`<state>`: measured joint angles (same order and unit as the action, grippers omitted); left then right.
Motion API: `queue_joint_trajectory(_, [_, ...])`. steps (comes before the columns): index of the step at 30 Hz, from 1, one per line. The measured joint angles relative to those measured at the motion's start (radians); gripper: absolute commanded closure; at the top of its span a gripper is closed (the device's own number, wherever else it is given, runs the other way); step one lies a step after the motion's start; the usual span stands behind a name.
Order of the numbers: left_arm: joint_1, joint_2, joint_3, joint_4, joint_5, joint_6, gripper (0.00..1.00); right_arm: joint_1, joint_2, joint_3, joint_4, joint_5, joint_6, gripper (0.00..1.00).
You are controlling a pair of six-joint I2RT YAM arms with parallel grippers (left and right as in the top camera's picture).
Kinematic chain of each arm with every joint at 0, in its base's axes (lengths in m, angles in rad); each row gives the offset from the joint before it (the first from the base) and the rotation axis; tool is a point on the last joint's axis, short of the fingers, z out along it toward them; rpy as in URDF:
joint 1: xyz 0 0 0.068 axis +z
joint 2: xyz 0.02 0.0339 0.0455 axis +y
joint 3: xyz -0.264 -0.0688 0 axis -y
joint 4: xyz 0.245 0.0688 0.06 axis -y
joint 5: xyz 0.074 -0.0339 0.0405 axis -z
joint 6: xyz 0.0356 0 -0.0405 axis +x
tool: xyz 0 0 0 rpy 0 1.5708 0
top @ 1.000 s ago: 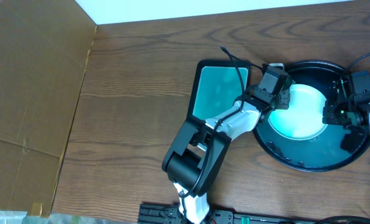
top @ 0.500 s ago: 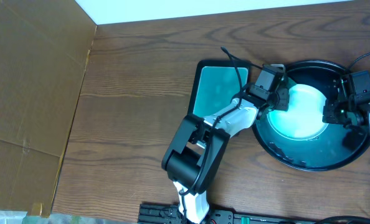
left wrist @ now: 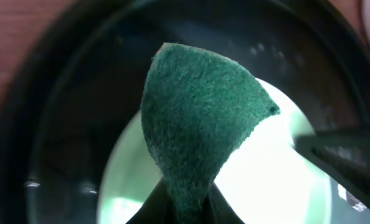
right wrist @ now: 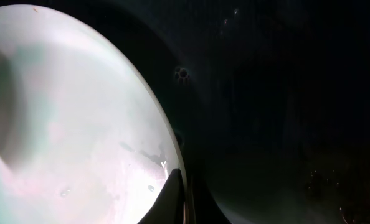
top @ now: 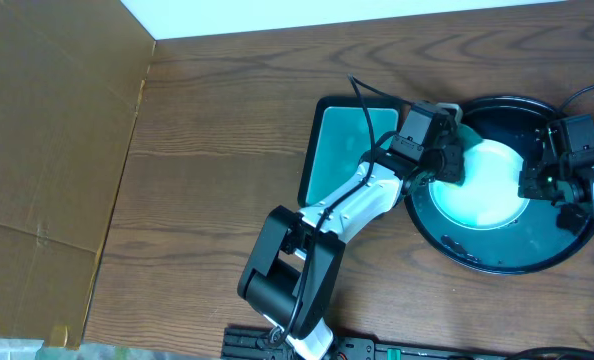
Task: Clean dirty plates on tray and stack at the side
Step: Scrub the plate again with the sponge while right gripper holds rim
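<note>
The left gripper (top: 445,160) is over the far-left part of the tray (top: 497,264); its fingers are closed tight on the lower corner of a dark green sponge (left wrist: 197,124), and in the left wrist view the sponge stands up in front of the fingers like a folded fan. Directly under this sponge lies a white plate (top: 482,190), bright and wet, with a pale teal shade on its floor; the pictures do not show whether the sponge touches the plate or hangs just above it. The plate is inside the tray, between the two grippers; whether other plates lie under it I cannot tell.

The right gripper (top: 539,186) is at the opposite edge of the plate; in the right wrist view its two fingers (right wrist: 172,196) are almost together and pinch the plate's rim between them, with the dark glossy tray floor on the other side of the fingers.

Behind the left gripper, just beside the tray, a rectangular black dish (top: 342,150) with a teal inside rests on the wooden table (top: 217,180).
</note>
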<state>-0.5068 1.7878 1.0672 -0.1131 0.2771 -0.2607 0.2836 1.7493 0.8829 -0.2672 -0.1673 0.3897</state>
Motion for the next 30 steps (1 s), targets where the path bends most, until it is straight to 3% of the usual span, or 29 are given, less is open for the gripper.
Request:
queue_joint_trajectory(6, [-0.02,0.035,0.0,0.003,0.04,0.0,0.93,0.0,0.0,-0.002,0.004,0.0,0.0,0.99])
queue_joint_trajectory(16, [-0.015,0.118,-0.001,0.032,-0.084,0.031,0.93,0.0,0.0,-0.002,0.01,-0.002,0.0,0.99])
queue_joint_trajectory(24, [0.015,0.137,-0.003,0.184,-0.136,0.052,0.93,0.0,0.0,-0.002,0.014,0.0,0.001,0.99])
queue_joint_trajectory(30, [0.032,0.141,-0.003,0.275,-0.073,0.024,0.93,0.0,0.0,-0.002,0.014,0.003,0.001,0.99])
